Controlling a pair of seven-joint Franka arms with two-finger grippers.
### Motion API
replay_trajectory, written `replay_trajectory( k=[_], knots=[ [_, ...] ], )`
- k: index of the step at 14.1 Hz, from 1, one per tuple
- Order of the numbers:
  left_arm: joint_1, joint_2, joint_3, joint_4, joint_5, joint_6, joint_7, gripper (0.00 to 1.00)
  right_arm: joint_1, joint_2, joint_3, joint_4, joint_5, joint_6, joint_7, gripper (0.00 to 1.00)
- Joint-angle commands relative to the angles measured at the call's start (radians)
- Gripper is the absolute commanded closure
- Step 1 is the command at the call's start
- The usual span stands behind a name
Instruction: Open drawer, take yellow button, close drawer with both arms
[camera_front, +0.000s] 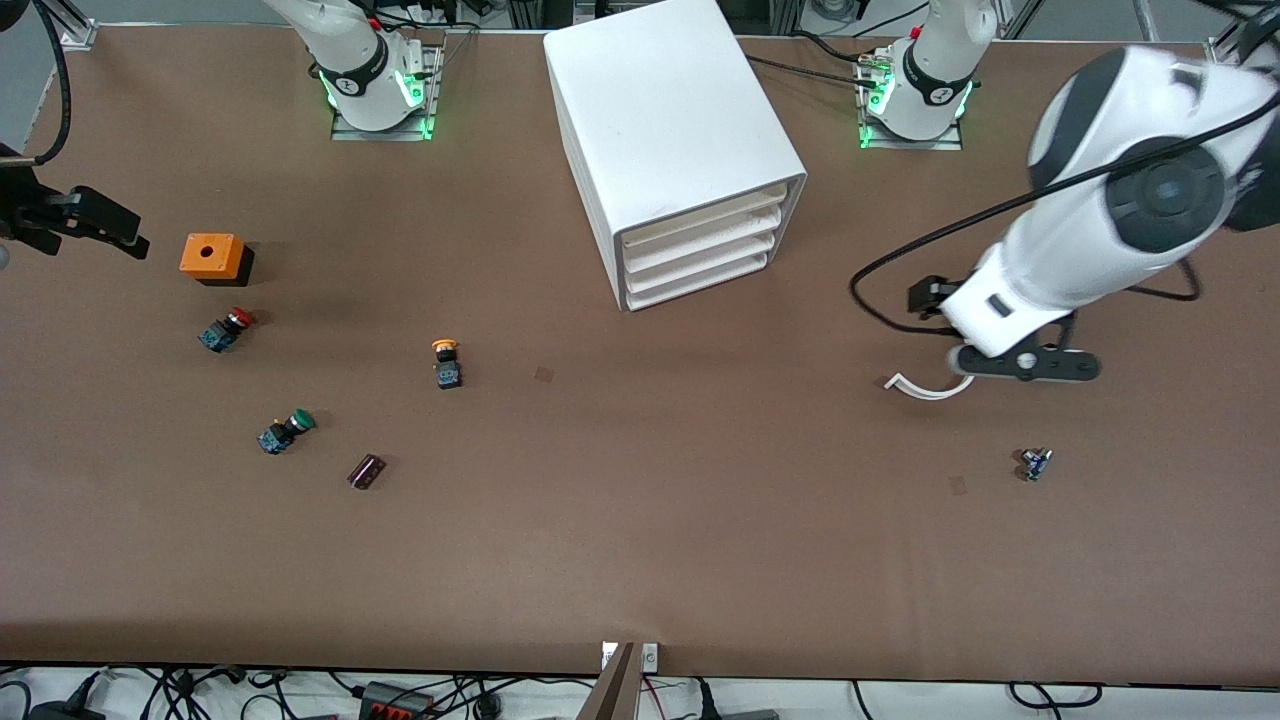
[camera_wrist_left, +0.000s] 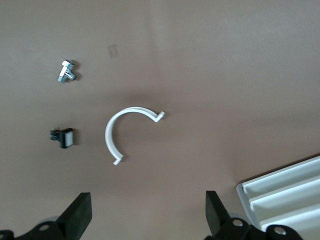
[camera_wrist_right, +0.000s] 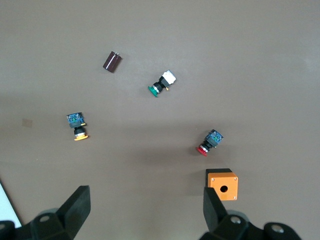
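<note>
Left of centre on the brown counter (camera_front: 640, 560) lies the yellow-capped black-and-blue push button (camera_front: 447, 364): light, rigid, best gripped across its body. Left gripper (camera_wrist_left: 147, 212) and right gripper (camera_wrist_right: 145, 210) jaws stand wide, empty.

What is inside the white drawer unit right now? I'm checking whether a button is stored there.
Nothing inside shows. The white drawer unit has all its drawers pushed shut, so only stacked fronts are visible. The yellow-capped button lies out on the table.
</note>
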Motion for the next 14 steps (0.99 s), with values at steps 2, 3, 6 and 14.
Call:
replay_trajectory(
  k=[2, 3, 6, 14],
  knots=[
    [-0.041, -0.184, 0.167, -0.104, -0.071, -0.016, 0.212, 0.00, -0.018, -0.020, 0.019, -0.022, -0.014, 0.020, -0.010, 0.00],
    [-0.041, -0.226, 0.210, -0.138, -0.110, -0.010, 0.240, 0.00, -0.018, -0.020, 0.019, -0.022, -0.014, 0.023, -0.012, 0.00],
    [-0.044, -0.341, 0.300, -0.264, -0.158, 0.060, 0.337, 0.00, -0.016, -0.020, 0.019, -0.022, -0.014, 0.032, -0.013, 0.00],
    [-0.072, -0.396, 0.388, -0.335, -0.243, 0.105, 0.352, 0.00, -0.007, -0.016, 0.019, -0.025, -0.016, 0.048, -0.012, 0.00]
  ],
)
